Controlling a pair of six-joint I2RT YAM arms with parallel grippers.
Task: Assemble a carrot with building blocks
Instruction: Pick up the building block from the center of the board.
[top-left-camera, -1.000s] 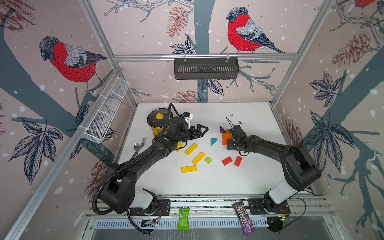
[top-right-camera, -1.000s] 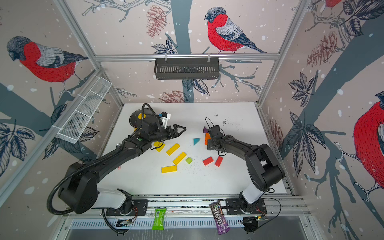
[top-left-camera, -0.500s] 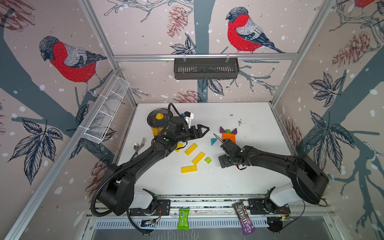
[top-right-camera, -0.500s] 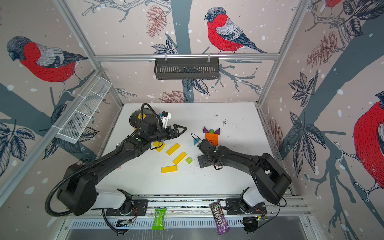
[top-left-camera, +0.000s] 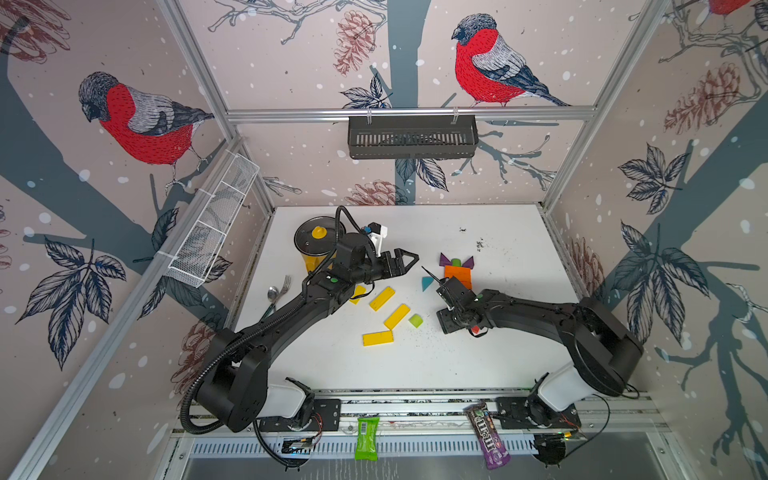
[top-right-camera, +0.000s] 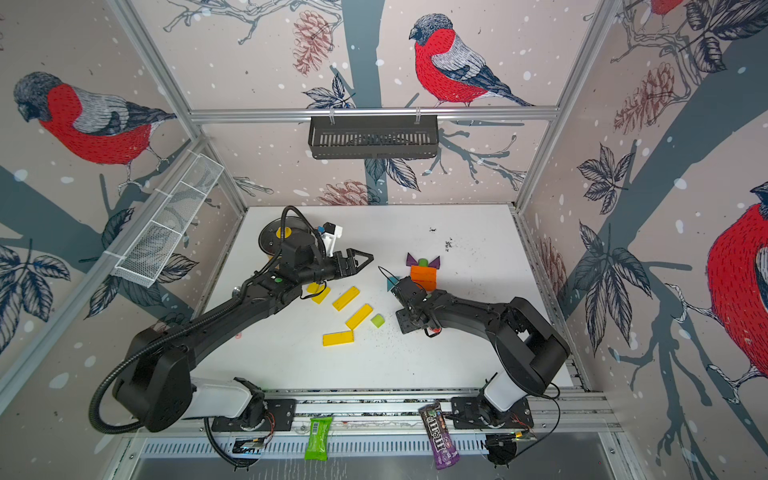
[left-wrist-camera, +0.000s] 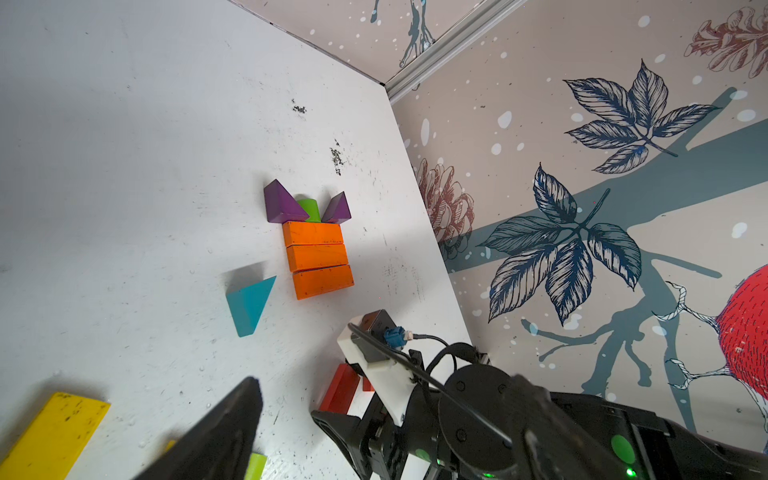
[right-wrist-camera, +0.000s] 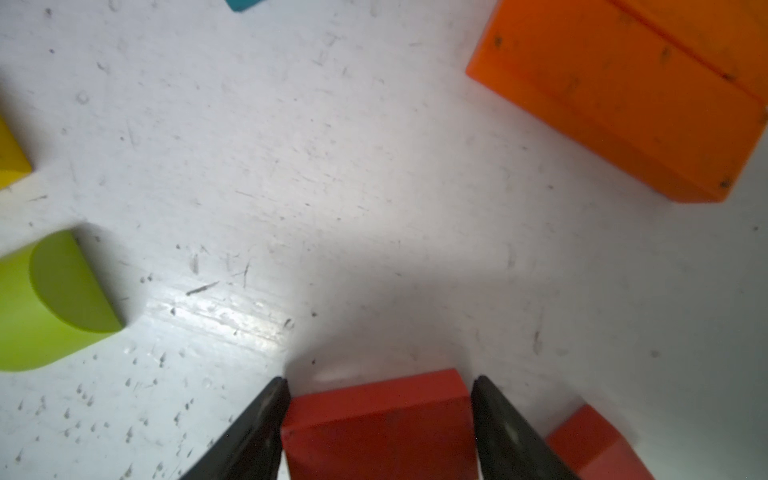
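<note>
The carrot stands at the back right: three orange bars (top-left-camera: 457, 275) (left-wrist-camera: 318, 259) topped by two purple triangles (left-wrist-camera: 282, 203) and a lime-green piece (left-wrist-camera: 308, 208). A teal triangle (top-left-camera: 427, 284) lies just left of it. Several yellow bars (top-left-camera: 397, 316) and a lime-green block (top-left-camera: 415, 320) (right-wrist-camera: 50, 303) lie mid-table. My right gripper (right-wrist-camera: 380, 380) points down at the table, both fingers pressed against the sides of a red block (right-wrist-camera: 378, 424); a second red block (right-wrist-camera: 590, 444) lies beside it. My left gripper (top-left-camera: 409, 262) hovers open and empty, left of the carrot.
A yellow pot with a dark lid (top-left-camera: 318, 243) stands at the back left, with a fork and spoon (top-left-camera: 278, 291) near the left edge. A wire basket (top-left-camera: 212, 224) hangs on the left wall, a black basket (top-left-camera: 411, 135) on the back wall. Two candy packets (top-left-camera: 367, 432) lie on the front rail.
My right arm has moved from the carrot toward the front, down onto the red blocks, and its jaws opened wide and then closed around one. The left arm has stayed put.
</note>
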